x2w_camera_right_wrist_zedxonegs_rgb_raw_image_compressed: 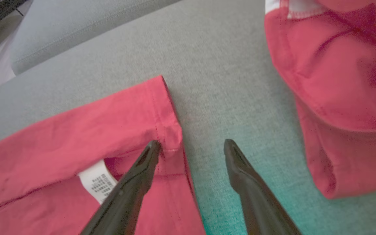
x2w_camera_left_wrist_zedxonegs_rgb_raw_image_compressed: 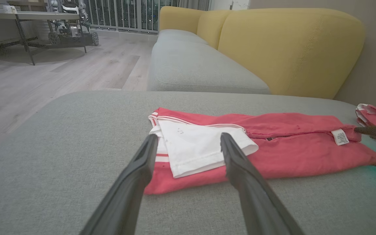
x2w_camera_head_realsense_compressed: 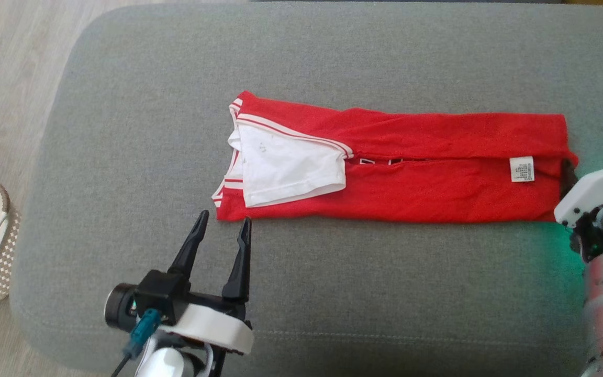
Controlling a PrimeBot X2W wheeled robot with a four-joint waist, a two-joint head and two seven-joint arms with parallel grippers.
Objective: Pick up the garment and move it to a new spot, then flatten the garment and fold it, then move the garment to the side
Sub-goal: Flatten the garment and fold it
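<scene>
Left pincer (x2w_camera_head_realsense_compressed: 226,216) released, beside collar end of folded shirt (x2w_camera_head_realsense_compressed: 411,178) on sofa (x2w_camera_head_realsense_compressed: 333,293); right pincer (x2w_camera_right_wrist_zedxonegs_rgb_raw_image_compressed: 192,143) released, at its hem end.

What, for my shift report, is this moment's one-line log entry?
garment: folded lengthwise, flat on cushion | left gripper: open, by collar end | right gripper: open, at hem end | held: nothing

Small print on the white care label (x2w_camera_head_realsense_compressed: 522,168) of the red garment (x2w_camera_head_realsense_compressed: 437,193); nothing legible
</scene>
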